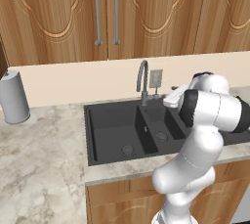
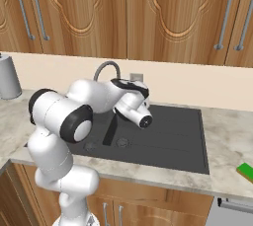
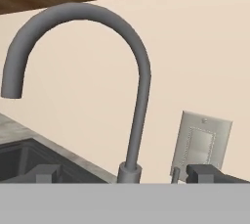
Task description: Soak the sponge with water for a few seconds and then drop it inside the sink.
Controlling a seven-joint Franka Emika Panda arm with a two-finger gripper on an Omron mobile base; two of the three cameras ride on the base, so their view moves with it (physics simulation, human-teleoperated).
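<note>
The sponge (image 2: 245, 170) lies flat on the counter (image 2: 225, 136) at its right end, near the front edge, well apart from the sink (image 2: 168, 136) and cut off by the right edge of the right base view, so its green top and a brownish side show as a small slab. It looks light and soft; I judge it will squash under a grip, so the fingers should close across its short sides, from above, low enough to catch the block without scraping the stone. Once wet it will likely be heavier and slicker. The gripper (image 3: 122, 174) is spread wide and holds nothing; in the hand view its two dark tips stand to either side of the faucet (image 3: 139, 86) base, with the wall outlet (image 3: 201, 145) just behind the right tip. The hand hangs over the back rim of the sink, near the faucet and far from the sponge. No water runs from the spout that I can see, and the lever is hard to make out; a thin post beside the faucet base may be part of it. The arm hides the right part of the sink in the left base view, and the left part of the basins in the right base view. A grey canister (image 1: 13, 97) stands at the counter's left end against the wall.
</note>
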